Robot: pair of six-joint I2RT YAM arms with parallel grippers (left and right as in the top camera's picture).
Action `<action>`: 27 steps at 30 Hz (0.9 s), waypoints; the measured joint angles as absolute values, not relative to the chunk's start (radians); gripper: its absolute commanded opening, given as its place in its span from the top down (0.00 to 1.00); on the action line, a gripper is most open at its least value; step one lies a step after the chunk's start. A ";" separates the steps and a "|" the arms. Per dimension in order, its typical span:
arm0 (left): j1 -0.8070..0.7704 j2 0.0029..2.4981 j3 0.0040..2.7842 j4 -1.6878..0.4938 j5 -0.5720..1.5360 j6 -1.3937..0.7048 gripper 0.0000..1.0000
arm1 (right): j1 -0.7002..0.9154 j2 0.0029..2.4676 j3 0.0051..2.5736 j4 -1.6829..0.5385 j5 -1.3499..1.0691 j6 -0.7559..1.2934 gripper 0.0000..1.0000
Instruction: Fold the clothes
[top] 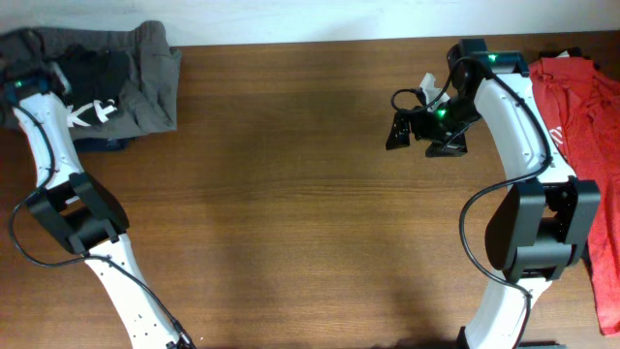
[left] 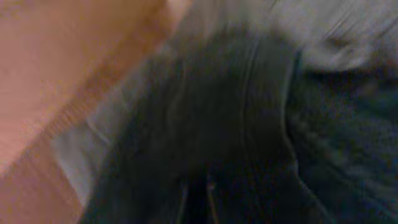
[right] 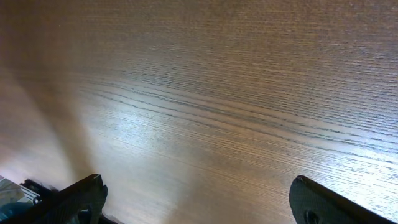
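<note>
We see broad bare table [top: 291, 204] mid-scene, with clothes only at its edges: a grey-and-black pile [top: 145, 78] in the far-left corner and a red shirt [top: 586, 107] on the right. The right gripper [top: 423, 139] gapes wide over bare wood, holding nothing. The left gripper [top: 34, 70] is at the pile; its jaws are nearly shut.

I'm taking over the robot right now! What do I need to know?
Left tool: down in the pile at the table's far left corner; nearly shut.
Right tool: open, empty, over the wood table.
Black T-shirt and grey garment: bunched together in that pile.
Red T-shirt: crumpled at the right edge.
Done: nothing folded. Left: fold them all.
</note>
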State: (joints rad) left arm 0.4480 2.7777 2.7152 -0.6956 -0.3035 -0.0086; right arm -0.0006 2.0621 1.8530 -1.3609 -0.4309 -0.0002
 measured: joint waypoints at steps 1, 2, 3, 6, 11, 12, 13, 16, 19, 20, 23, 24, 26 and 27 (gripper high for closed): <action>0.453 2.792 2.715 -0.696 -0.304 -0.014 0.81 | -0.001 2.062 1.853 -1.361 -0.431 0.000 0.01; 0.458 2.806 2.715 -0.699 -0.304 -0.021 0.77 | -0.001 2.062 1.853 -1.361 -0.431 0.000 0.01; 0.460 2.812 2.715 -0.701 -0.305 -0.027 0.73 | -0.001 2.062 1.853 -1.361 -0.431 0.001 0.01; 0.466 2.815 2.716 -0.699 -0.308 -0.045 0.60 | -0.001 2.062 1.853 -1.361 -0.431 0.000 0.01; 0.466 2.815 2.727 -0.700 -0.323 -0.052 0.38 | -0.001 2.062 1.853 -1.357 -0.431 0.004 0.01; 0.466 2.815 2.735 -0.701 -0.326 -0.052 0.36 | -0.001 2.062 1.853 -1.356 -0.431 0.006 0.01; 0.464 2.814 2.744 -0.706 -0.326 -0.054 0.31 | -0.001 2.062 1.853 -1.357 -0.431 0.011 0.01; 0.453 2.794 2.764 -0.741 -0.325 -0.051 0.15 | -0.001 2.062 1.853 -1.351 -0.431 0.024 0.01; 0.426 2.741 2.778 -0.793 -0.322 -0.059 0.01 | -0.001 2.062 1.856 -1.350 -0.431 0.028 0.01; 0.414 2.717 2.783 -0.811 -0.322 -0.062 0.01 | -0.001 2.062 1.862 -1.351 -0.430 0.028 0.01; 0.369 2.619 2.794 -0.885 -0.315 -0.060 0.01 | -0.001 2.059 1.888 -1.353 -0.411 0.048 0.01; 0.354 2.580 2.796 -0.910 -0.313 -0.060 0.01 | -0.001 2.055 1.898 -1.356 -0.395 0.056 0.01; 0.323 2.510 2.807 -0.953 -0.303 -0.060 0.01 | -0.001 2.038 1.913 -1.369 -0.356 0.075 0.01; 0.307 2.472 2.812 -0.973 -0.295 -0.060 0.01 | -0.001 2.024 1.919 -1.378 -0.339 0.080 0.01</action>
